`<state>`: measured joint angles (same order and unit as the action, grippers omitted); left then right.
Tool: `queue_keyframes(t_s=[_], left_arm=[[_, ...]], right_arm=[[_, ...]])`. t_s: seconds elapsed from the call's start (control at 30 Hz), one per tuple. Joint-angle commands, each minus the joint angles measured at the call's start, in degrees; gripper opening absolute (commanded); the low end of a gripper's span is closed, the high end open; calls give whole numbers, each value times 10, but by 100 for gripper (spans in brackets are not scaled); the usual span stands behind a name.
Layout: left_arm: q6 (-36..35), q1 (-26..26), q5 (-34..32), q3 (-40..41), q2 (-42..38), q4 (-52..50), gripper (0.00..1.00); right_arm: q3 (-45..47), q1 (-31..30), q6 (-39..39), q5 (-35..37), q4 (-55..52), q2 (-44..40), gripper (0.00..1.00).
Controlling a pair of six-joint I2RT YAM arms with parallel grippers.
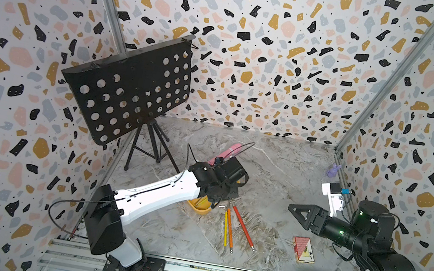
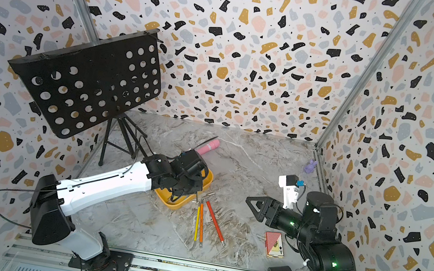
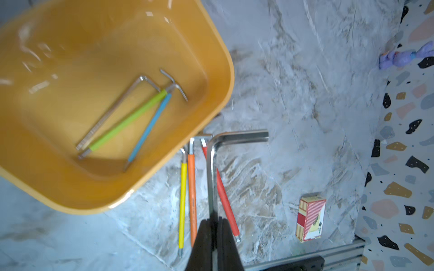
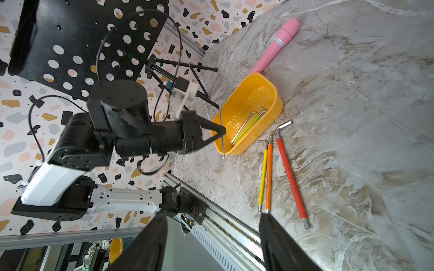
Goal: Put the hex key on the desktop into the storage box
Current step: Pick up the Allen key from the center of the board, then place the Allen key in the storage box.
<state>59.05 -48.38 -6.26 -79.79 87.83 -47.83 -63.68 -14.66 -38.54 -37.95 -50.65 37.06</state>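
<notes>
Beside the storage box (image 3: 220, 77) hangs a silver L-shaped hex key (image 3: 211, 178).

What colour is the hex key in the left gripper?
The hex key is plain silver metal, clearest in the left wrist view.

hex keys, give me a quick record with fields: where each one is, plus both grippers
in storage box: bare silver key, green key, blue key
on desktop: yellow key, orange key, red key, beside the box
left gripper: shut on held silver key, outside the box
right gripper: open, empty
</notes>
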Motion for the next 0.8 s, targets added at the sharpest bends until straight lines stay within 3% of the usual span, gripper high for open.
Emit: queue_keyframes(t_s=[0.0,0.23,0.77], left_arm=[[-182,39,-30,-43,26,-70,0],[-367,77,-73,-84,104,-99,0],[-453,102,-99,-66,228,-92,0]], right_arm=[[-17,-3,6,-2,-5,-3,67],[-17,-3,8,-2,-9,-4,67],[-9,-4,5,-5,-5,-5,67]])
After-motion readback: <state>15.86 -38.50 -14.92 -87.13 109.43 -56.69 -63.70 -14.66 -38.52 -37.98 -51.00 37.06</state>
